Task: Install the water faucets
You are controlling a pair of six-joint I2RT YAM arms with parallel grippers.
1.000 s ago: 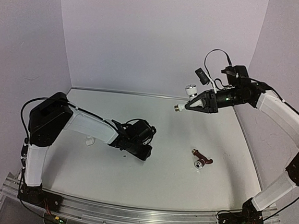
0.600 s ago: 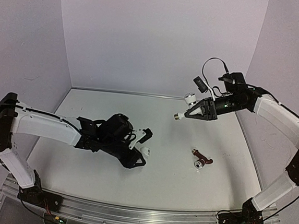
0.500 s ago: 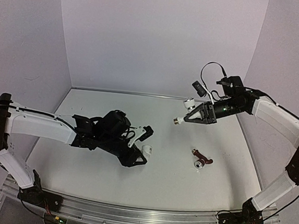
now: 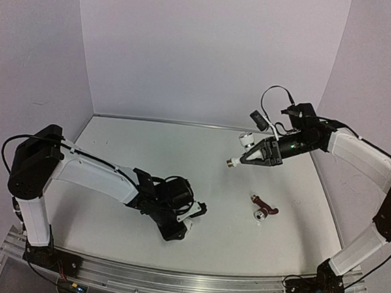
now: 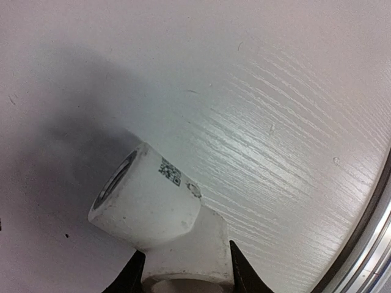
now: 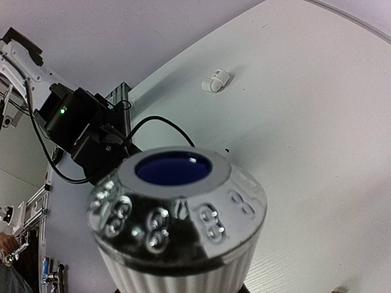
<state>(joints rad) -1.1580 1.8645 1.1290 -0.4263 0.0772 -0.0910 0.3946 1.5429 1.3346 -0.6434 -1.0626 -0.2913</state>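
My right gripper (image 4: 251, 155) is shut on a white water faucet and holds it in the air over the table's far right. Its silvery knob (image 4: 246, 138) points up and its brass threaded end (image 4: 232, 163) points left and down. The knob with its blue centre (image 6: 174, 169) fills the right wrist view and hides the fingers. My left gripper (image 4: 186, 219) is low over the near middle of the table, shut on a white elbow fitting (image 5: 153, 210). The fitting's open threaded mouth (image 5: 114, 178) faces left, and the black fingertips (image 5: 130, 278) press its lower stub.
A dark reddish curved piece with a round silvery knob (image 4: 263, 209) lies on the table at the right. A small white fitting (image 6: 215, 80) lies on the table beyond the left arm (image 6: 79, 128). The metal rail (image 5: 369, 244) runs along the near edge.
My left gripper has moved toward the near edge and lower with the elbow fitting, after a wide swing of the arm. My right gripper has drifted slightly left and down with the faucet.
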